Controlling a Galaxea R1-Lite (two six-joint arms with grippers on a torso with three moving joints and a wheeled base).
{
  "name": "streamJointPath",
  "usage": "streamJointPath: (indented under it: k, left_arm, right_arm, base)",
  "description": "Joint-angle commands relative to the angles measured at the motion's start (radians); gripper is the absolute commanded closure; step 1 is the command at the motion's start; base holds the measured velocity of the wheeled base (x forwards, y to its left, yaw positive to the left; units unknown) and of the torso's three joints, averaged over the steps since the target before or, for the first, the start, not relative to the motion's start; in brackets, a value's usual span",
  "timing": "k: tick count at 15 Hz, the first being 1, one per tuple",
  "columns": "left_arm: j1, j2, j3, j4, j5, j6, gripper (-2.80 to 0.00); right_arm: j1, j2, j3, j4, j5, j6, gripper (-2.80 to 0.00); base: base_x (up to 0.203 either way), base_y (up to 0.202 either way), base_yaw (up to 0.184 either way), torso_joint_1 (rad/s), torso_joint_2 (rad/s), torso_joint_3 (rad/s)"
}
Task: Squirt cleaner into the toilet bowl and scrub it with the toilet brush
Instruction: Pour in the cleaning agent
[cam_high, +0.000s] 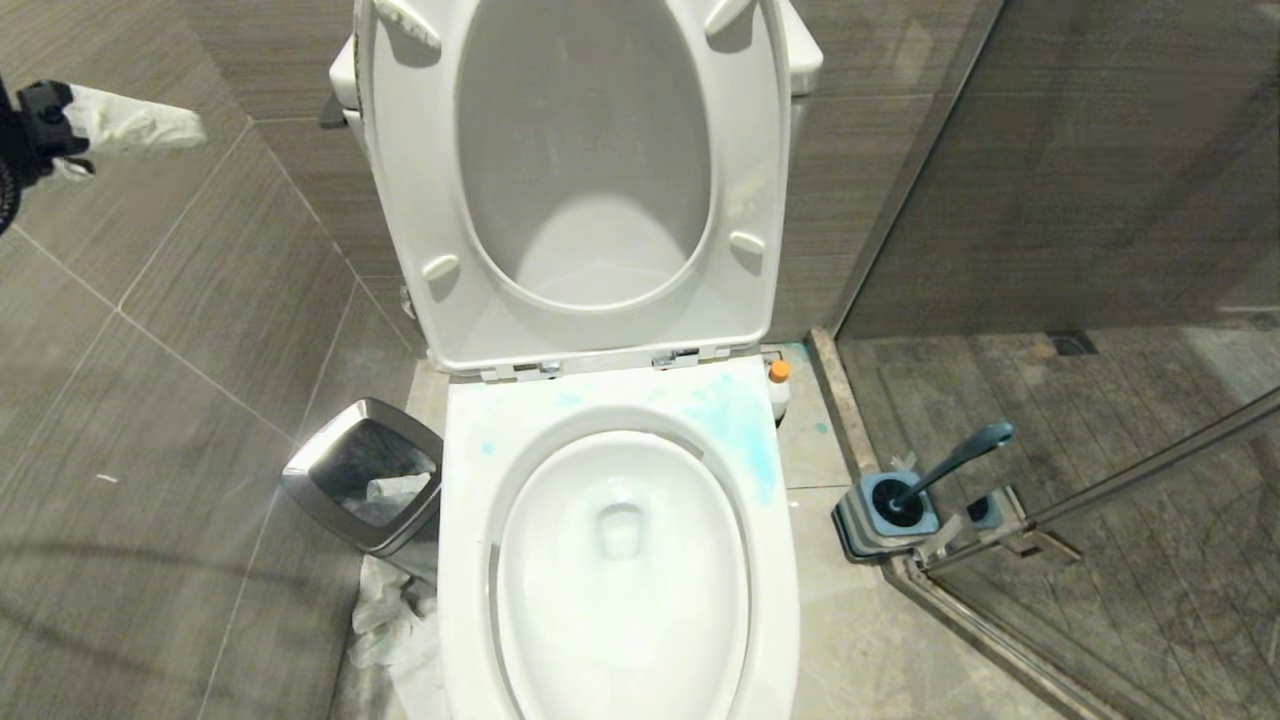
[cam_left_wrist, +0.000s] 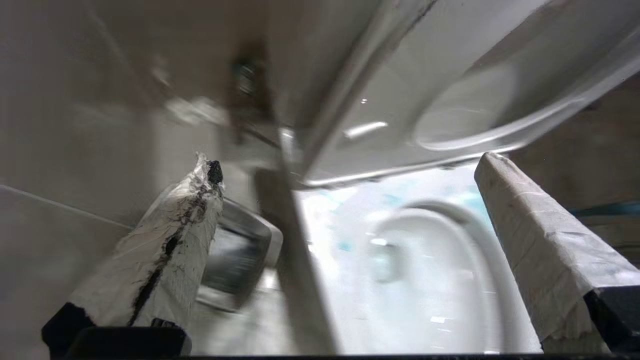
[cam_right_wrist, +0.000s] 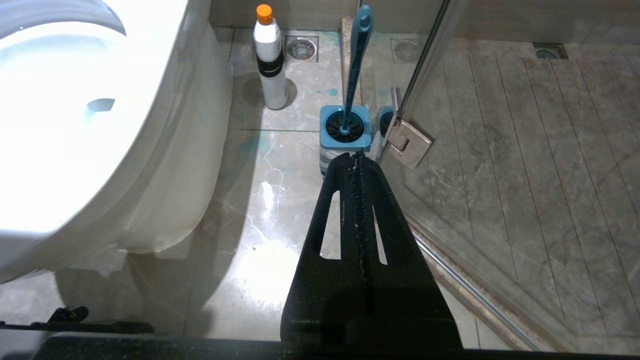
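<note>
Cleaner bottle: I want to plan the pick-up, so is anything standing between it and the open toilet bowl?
Nothing visible does. The white plastic cleaner bottle with the orange cap stands on the floor beside the white ceramic toilet bowl, whose seat and lid are raised. The blue-grey toilet brush sits in its holder farther out, apart from the bottle.

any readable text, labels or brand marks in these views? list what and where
None can be read.
cleaner bottle: dark band round the white body, any print on it too small to make out.
toilet brush holder: no lettering shows.
waste bin: plain metal rim, no marking.
toilet bowl: only blue smears on the rim, no logo visible.
</note>
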Motion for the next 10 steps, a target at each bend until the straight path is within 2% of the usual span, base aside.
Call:
streamJointPath:
  k: [1, 2, 3, 6, 10]
  left_arm:
    - [0.000, -0.109, 0.004, 0.012, 0.076, 0.117, -2.80]
    - [0.000, -0.139, 0.013, 0.025, 0.110, 0.130, -2.80]
    - [-0.002, -0.172, 0.020, 0.042, 0.140, 0.136, 0.00]
    - [-0.005, -0.229, 0.020, 0.055, 0.197, 0.143, 0.00]
    - [-0.005, -0.241, -0.043, 0.043, 0.290, 0.142, 0.00]
  right_arm:
    - [0.000, 0.000, 0.000, 0.000, 0.000, -0.001, 0.00]
    - [0.000, 0.000, 0.000, 0.000, 0.000, 0.000, 0.00]
    - [0.000, 0.000, 0.000, 0.000, 0.000, -0.001, 0.00]
    - [0.000, 0.000, 0.000, 0.000, 0.000, -0.001, 0.00]
    - [0.000, 0.000, 0.000, 0.000, 0.000, -0.001, 0.00]
  base:
    - [0.000, 0.000, 0.000, 0.000, 0.00, 0.000]
    - [0.000, 0.000, 0.000, 0.000, 0.00, 0.000]
    - [0.000, 0.000, 0.000, 0.000, 0.00, 0.000]
    - [0.000, 0.000, 0.000, 0.000, 0.00, 0.000]
    - [0.000, 0.000, 0.000, 0.000, 0.00, 0.000]
